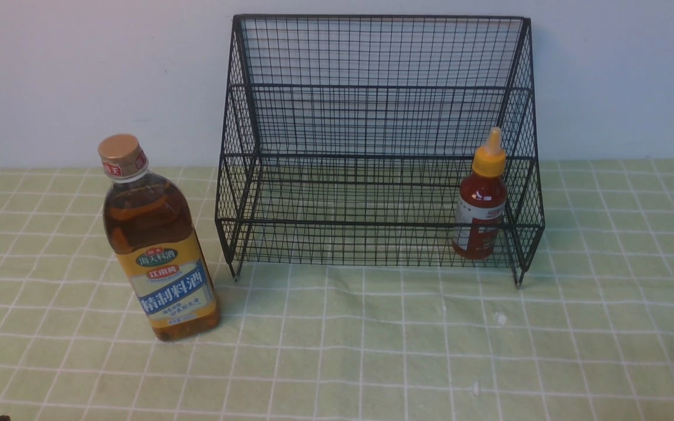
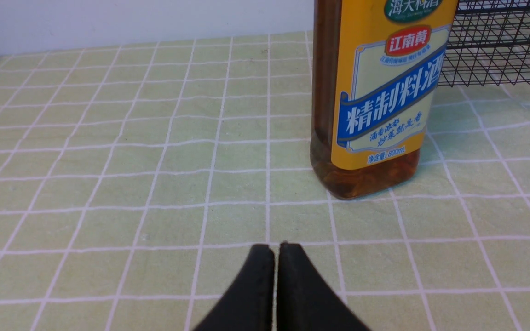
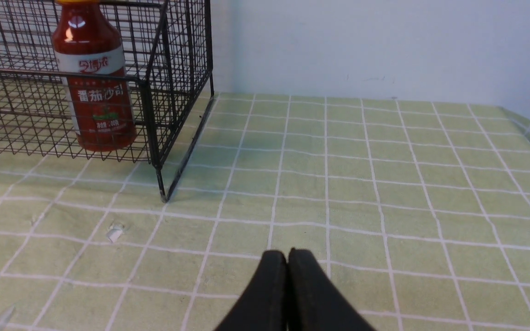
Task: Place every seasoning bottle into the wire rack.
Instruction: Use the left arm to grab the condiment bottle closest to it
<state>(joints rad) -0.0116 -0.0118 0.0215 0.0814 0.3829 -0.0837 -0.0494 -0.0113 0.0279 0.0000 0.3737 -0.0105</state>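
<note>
Upright on the green checked cloth point(image 1: 372, 351), outside the wire rack point(image 1: 378, 117): the tall amber bottle point(image 1: 158, 245), gold cap on, yellow-blue label facing forward. Seen from the front, at about 8 o'clock from the rack, near its left front leg but not touching it. Rack itself set back at 12 o'clock on the cloth, tall grid back toward the pale wall point(image 1: 50, 70).

Inside the rack, on the lowest tier at its right end: the small red bottle point(image 1: 482, 204), upright, yellow nozzle cap on. Close against the slanted mesh side; whether touching it, hard to tell through the wires.

Above the cloth, the left gripper point(image 2: 276, 248), fingers pressed together with nothing between them. From it, counting 12 as straight ahead toward the wall, the tall amber bottle at about 1 o'clock, near but clearly apart, bare cloth in between.

Likewise closed tight and empty, the right gripper point(image 3: 287, 255), over open cloth off the rack's right front corner. From it, the small red bottle at about 10 o'clock, well apart, behind the rack's front rail and corner post.
</note>
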